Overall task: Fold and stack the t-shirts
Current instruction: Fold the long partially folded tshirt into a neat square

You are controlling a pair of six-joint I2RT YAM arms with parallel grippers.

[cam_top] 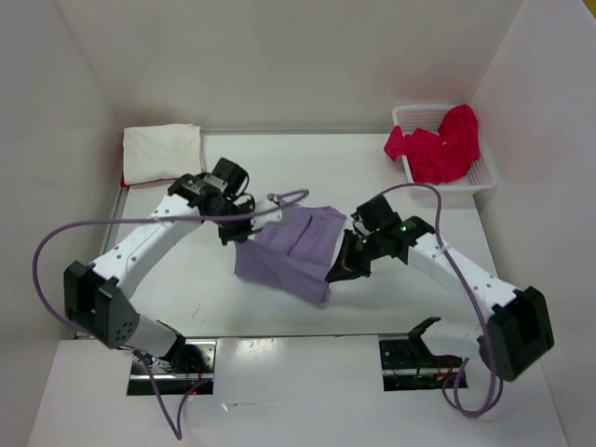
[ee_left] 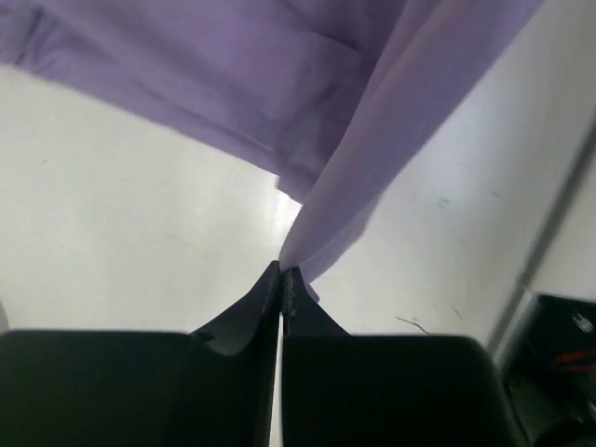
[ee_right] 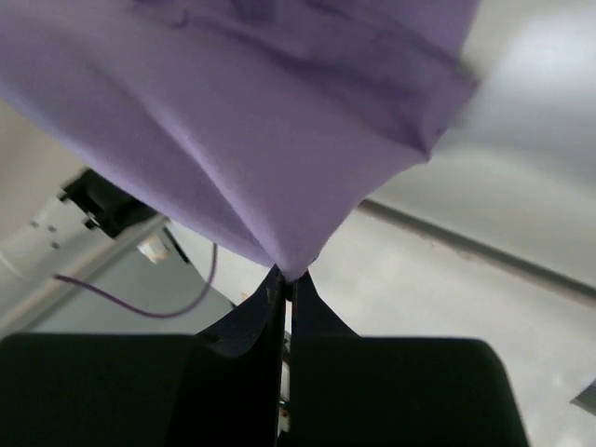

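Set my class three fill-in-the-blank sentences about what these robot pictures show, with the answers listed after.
The held t-shirt, pinched by the shut left claw and right claw, is coloured ____.
The crumpled cloth in the white mesh basket is coloured ____.
The folded off-white t-shirt lies at the far ____ corner.
Missing words: purple, red, left.

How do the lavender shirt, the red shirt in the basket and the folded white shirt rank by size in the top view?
1. lavender shirt, raised, so nearer the camera.
2-3. red shirt and white shirt: too alike to rank.
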